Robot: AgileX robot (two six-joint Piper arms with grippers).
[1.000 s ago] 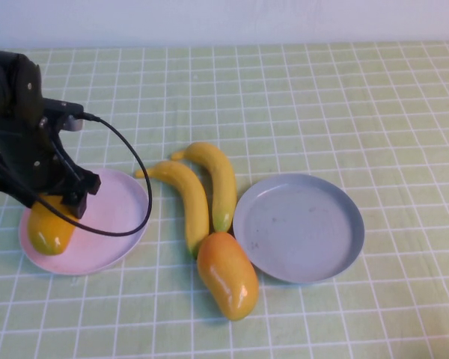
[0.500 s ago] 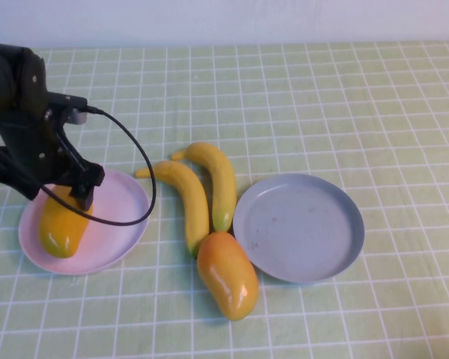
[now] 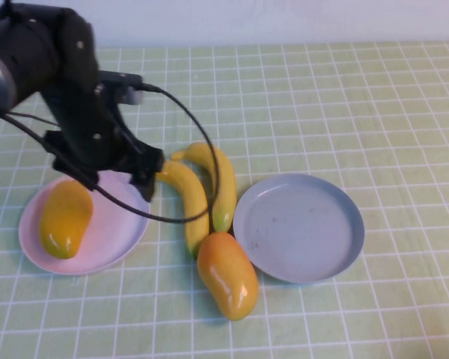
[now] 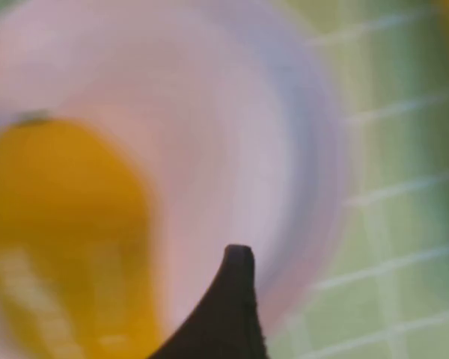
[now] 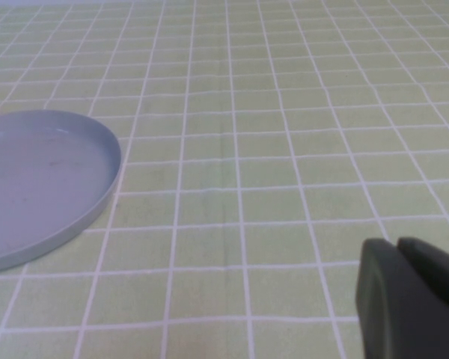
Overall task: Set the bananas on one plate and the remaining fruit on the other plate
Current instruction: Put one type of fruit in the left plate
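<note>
One mango-like fruit [image 3: 65,217] lies free on the pink plate [image 3: 116,241], also seen in the left wrist view as the fruit [image 4: 60,239] on the plate [image 4: 232,149]. My left gripper [image 3: 118,183] hovers open and empty over the plate's right rim, next to the bananas; one dark finger [image 4: 226,314] shows. Two bananas [image 3: 191,198] [image 3: 221,183] lie side by side on the cloth. The redder fruit [image 3: 227,274] lies below them. The grey-blue plate [image 3: 298,226] [image 5: 37,179] holds nothing. My right gripper [image 5: 401,250] is shut over the cloth to the right of that plate.
A green checked cloth [image 3: 359,97] covers the table. The left arm's black cable [image 3: 202,149] loops over the bananas. The right arm is outside the high view.
My left gripper let go of the yellow fruit, which now lies on the pink plate. The arm rose and swung right toward the bananas.
</note>
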